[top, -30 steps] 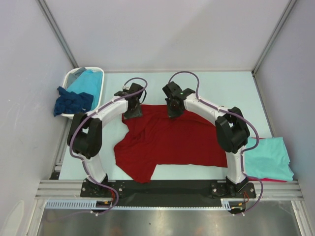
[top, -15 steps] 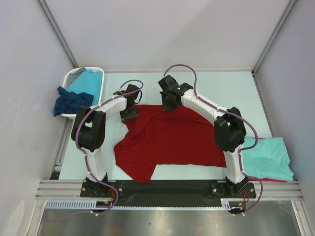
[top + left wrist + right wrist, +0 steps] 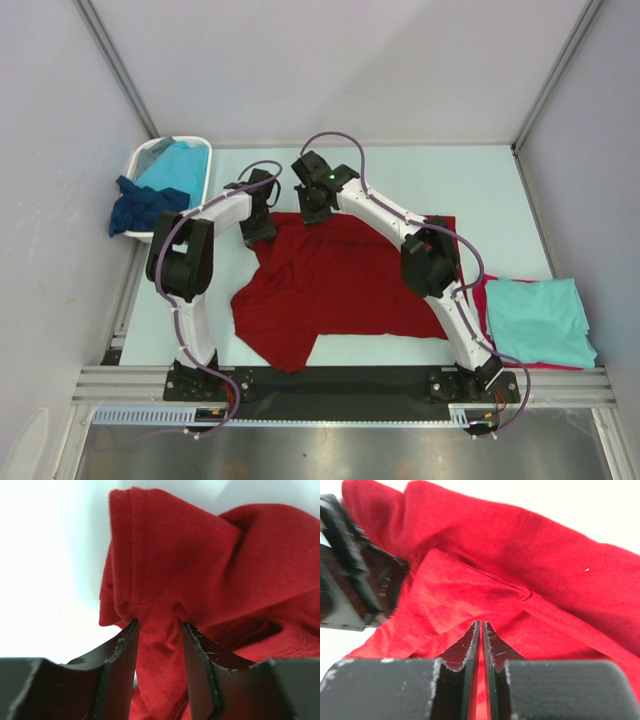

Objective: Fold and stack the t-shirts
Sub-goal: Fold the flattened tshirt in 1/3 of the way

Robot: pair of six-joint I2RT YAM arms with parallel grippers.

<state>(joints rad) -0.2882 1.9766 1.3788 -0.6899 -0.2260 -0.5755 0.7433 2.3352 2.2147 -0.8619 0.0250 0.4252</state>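
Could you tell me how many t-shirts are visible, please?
6: dark red one spread mid-table, turquoise one and grey one in the basket, navy one over its rim, folded turquoise one at right, red one beneath it; more may be hidden.

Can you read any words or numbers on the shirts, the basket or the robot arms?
None to read. The dark red t-shirt, the turquoise t-shirt, the white basket, the left arm and the right arm show no words, labels or numbers in any view; the right arm carries only a small green light.
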